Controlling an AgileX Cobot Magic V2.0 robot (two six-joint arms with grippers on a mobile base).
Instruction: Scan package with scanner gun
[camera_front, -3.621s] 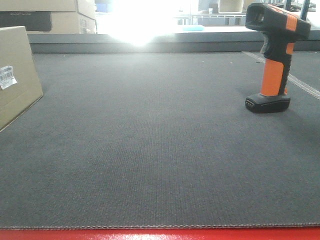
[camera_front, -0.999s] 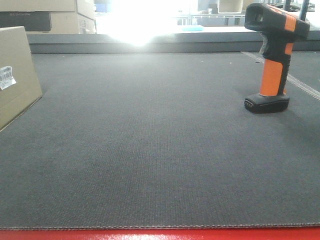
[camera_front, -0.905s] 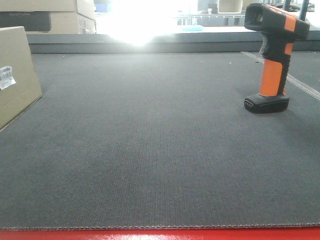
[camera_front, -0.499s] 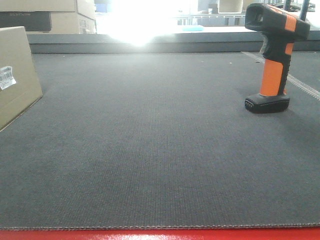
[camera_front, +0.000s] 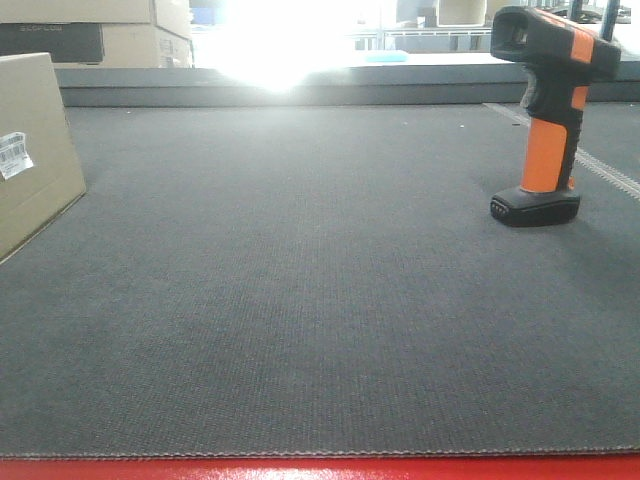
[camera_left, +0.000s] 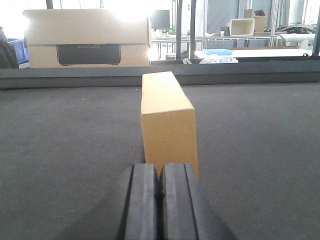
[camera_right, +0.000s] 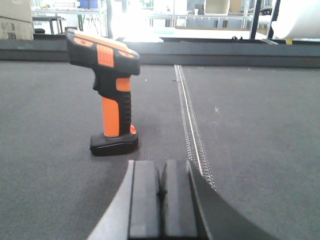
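— Looking down at our right gripper first, what do we see?

— We see its two black pads pressed together. It holds nothing. It sits low over the dark mat.

— And what stands past it?

— The scanner gun stands past it, a bit to the left. It stands up on its flat black foot. Its orange stem goes straight up, and its black head pokes out to the left. A silver seam in the mat runs away from us just to the right of it.

— So which arm is nearer to the scanner gun?

— Our right arm is, we think. In the front view the scanner gun is on the right side of the mat, far from the package, which is at the left edge with its white sticker on the face turned toward the scanner.

— What about our left gripper?

— Its pads are pressed together too, with nothing in them. The package stands right ahead of it, close by. The long side of the package runs away from us, so we face its narrow end.

— And farther back?

— Stacked boxes with a dark band sit behind the mat's far edge.

— So what do we need next?

— We think our right gripper must open, go forward and a little left, and close on the orange stem.
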